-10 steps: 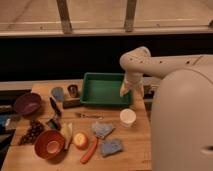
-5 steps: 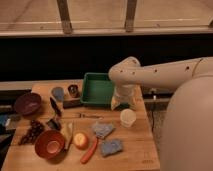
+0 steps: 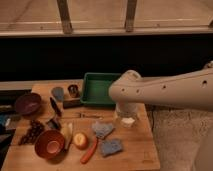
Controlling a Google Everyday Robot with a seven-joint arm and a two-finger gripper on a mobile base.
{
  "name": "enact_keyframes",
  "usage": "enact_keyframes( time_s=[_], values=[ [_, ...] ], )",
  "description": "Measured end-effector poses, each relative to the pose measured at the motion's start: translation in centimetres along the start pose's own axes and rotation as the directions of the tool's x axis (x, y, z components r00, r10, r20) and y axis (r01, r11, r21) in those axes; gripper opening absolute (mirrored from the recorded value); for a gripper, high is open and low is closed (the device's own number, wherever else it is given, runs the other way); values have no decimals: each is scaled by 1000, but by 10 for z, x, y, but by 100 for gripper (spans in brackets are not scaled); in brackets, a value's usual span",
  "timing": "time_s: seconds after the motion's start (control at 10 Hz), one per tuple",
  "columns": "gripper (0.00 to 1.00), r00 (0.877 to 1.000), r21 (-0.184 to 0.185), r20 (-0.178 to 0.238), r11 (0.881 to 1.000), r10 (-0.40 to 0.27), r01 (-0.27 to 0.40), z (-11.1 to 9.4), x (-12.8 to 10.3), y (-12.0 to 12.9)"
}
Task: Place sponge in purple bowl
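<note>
The blue sponge (image 3: 111, 147) lies on the wooden table (image 3: 140, 150) near the front edge, right of the middle. A second grey-blue pad (image 3: 101, 129) lies just behind it. The dark purple bowl (image 3: 27, 103) stands at the table's left edge. My gripper (image 3: 128, 111) hangs from the white arm (image 3: 165, 90) above the right middle of the table. It is over a white cup (image 3: 128, 120), behind and right of the sponge and far right of the bowl.
A green tray (image 3: 98, 89) stands at the back centre. An orange bowl (image 3: 50, 144), a peach (image 3: 80, 141), a carrot (image 3: 89, 151), a banana (image 3: 66, 134) and grapes (image 3: 32, 132) fill the front left. A can (image 3: 73, 90) stands at the back left and a fork (image 3: 87, 116) lies mid-table.
My arm has moved toward the table's front from beside the green tray. It now stretches over the table's right side and partly covers the white cup. The objects have not moved.
</note>
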Motion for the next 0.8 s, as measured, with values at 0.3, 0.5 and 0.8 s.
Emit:
enact_keyframes(
  time_s=[0.3,0.5,0.8],
  values=[
    [67,1000,1,2,1000,-5,5,1,2,1],
    [67,1000,-6,-5,1000,-15,15,2,0,5],
    [67,995,-35,-92,999,-42,39,29,14,17]
  ],
)
